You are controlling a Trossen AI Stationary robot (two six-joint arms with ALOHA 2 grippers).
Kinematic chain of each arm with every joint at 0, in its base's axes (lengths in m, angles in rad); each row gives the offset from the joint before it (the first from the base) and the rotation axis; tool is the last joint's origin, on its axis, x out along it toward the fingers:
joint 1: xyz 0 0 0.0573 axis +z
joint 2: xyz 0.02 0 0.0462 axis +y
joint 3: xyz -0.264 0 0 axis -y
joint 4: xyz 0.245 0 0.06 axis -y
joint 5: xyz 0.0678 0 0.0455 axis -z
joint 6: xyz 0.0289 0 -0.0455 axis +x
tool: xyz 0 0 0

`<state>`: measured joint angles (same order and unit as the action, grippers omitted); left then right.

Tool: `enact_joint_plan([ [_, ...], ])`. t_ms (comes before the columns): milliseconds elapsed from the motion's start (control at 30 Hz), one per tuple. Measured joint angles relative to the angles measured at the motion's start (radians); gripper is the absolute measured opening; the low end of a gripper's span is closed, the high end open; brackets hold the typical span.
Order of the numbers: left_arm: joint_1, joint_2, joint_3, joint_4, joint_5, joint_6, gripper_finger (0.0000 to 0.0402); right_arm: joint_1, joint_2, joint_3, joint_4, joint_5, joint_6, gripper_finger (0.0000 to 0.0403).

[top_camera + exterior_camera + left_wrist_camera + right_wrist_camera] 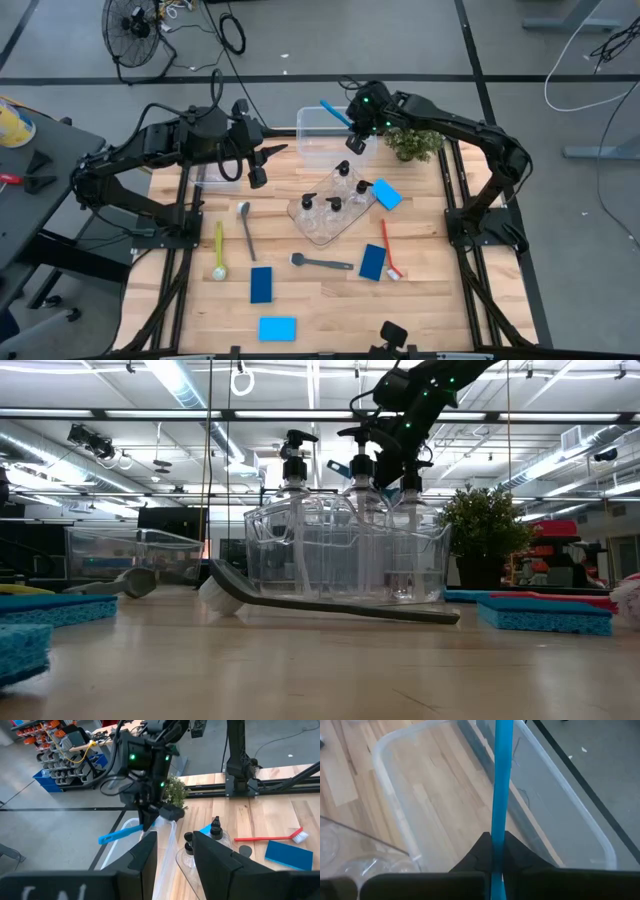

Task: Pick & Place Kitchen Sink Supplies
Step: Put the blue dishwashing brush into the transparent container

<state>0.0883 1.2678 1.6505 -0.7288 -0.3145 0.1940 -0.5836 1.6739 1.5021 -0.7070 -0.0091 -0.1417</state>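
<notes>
My right gripper (351,124) is shut on a slim blue brush (334,112), held over the clear bin (312,142) at the far side of the table. My left gripper (268,163) hovers open to the left of that bin and touches nothing. Four clear pump bottles (335,196) stand in the clear tray (318,228). On the table lie a light-blue sponge (387,194), two dark-blue sponges (372,262) (261,284), another light-blue sponge (277,328), and red (390,250), yellow-green (219,250), grey (245,228) and dark-grey (322,263) brushes. My right gripper pinches the blue brush's handle (496,842) between its two fingers. The fingers come from above, pointing down, and lie across the handle. The brush is lifted clear and almost level above the bin, and its long free part (119,836) sticks out toward the table's far-left side.
A second clear bin (213,180) sits under my left arm. The small green plant (413,143) stands just right of my right gripper. The tray with the bottles lies close in front of the far bin. Bare wood shows at the near edge (420,320).
</notes>
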Motion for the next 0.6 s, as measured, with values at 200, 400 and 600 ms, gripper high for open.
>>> enact_joint_plan([
  [200,0.0,0.0,0.0,0.0,0.0,0.0,0.0128,-0.005,0.037,0.0,0.024,-0.009,0.004,0.0016],
  [400,0.0,0.0,0.0,0.0,0.0,0.0,0.0128,-0.005,0.037,0.0,0.021,-0.008,0.005,0.0024],
  [600,0.0,0.0,0.0,0.0,-0.007,0.0,0.0128,-0.005,0.037,0.0,0.019,-0.007,0.005,0.0034],
])
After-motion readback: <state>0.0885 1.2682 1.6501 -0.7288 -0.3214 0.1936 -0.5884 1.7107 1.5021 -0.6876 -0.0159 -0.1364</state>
